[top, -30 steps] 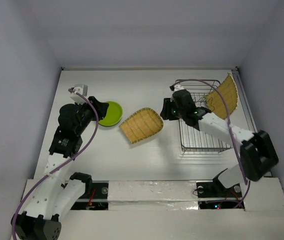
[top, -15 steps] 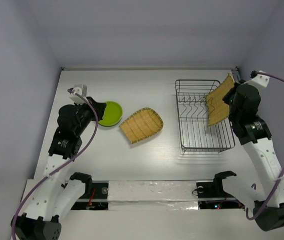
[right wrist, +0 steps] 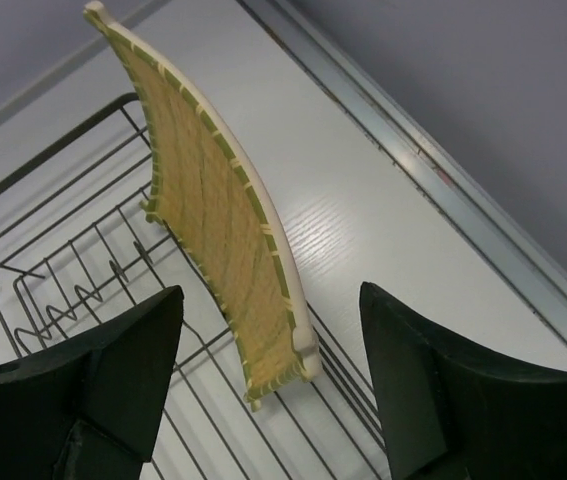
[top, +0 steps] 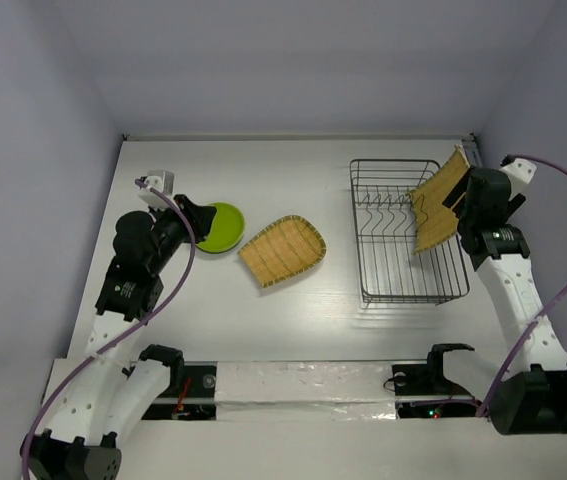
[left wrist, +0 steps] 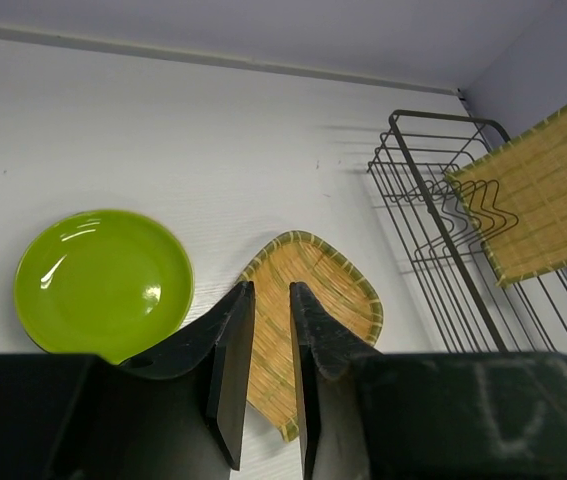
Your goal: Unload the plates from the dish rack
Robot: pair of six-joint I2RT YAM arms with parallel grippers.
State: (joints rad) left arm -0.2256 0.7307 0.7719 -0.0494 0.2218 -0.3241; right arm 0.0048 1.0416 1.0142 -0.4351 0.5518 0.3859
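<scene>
Rack (top: 395, 161) is seen at right, a leaning plate (top: 441, 200) propped at its far right corner. A flat tan plate (top: 283, 250) and a green plate (top: 218, 227) are laid left of it. The right gripper (right wrist: 271, 300) is spread wide around the leaning plate, apparently without contact; the left gripper (left wrist: 271, 300) is pinched nearly closed, empty.

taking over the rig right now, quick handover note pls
Left gripper: nearly shut, empty, above the table by the lime green plate.
Right gripper: open, fingers either side of the tan woven plate, not gripping it.
That plate leans upright at the right side of the dish rack.
Done: lime green plate and second woven plate lie on the table, left of the rack.
Left: grip the leaning plate, lift it out, set it down. No other plates visible in the rack.
</scene>
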